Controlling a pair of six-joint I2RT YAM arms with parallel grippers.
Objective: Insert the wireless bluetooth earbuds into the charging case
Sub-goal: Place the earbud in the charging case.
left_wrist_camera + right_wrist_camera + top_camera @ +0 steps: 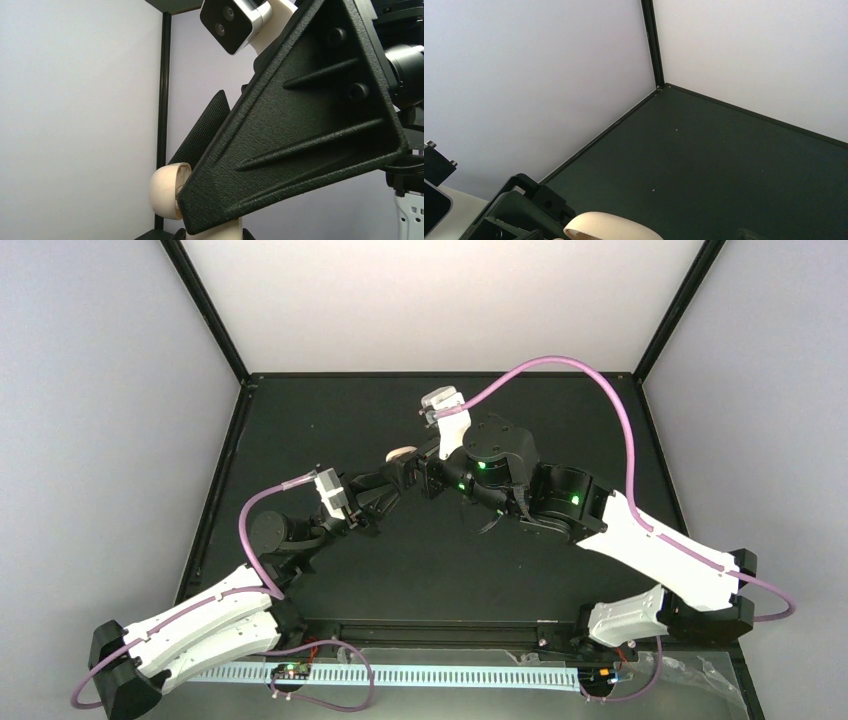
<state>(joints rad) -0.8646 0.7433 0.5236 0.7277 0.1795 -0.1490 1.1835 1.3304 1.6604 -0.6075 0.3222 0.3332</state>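
Above the middle of the table, the charging case point(402, 453) is a cream clamshell with its lid swung open. My left gripper point(404, 473) is shut on its lower half. In the left wrist view the rounded lid point(162, 190) stands at the lower left. A broad black finger point(300, 125) of my right gripper covers most of that view in front of the case. My right gripper point(432, 478) is open, right next to the case from the right. The lid point(606, 227) shows at the bottom edge of the right wrist view. The earbuds are hidden in every view.
The black table point(400, 570) is enclosed by pale walls with black corner posts point(651, 45). Both arms reach inward and meet near the centre, close to each other. Pink cables point(600, 380) loop over the right arm and beside the left one.
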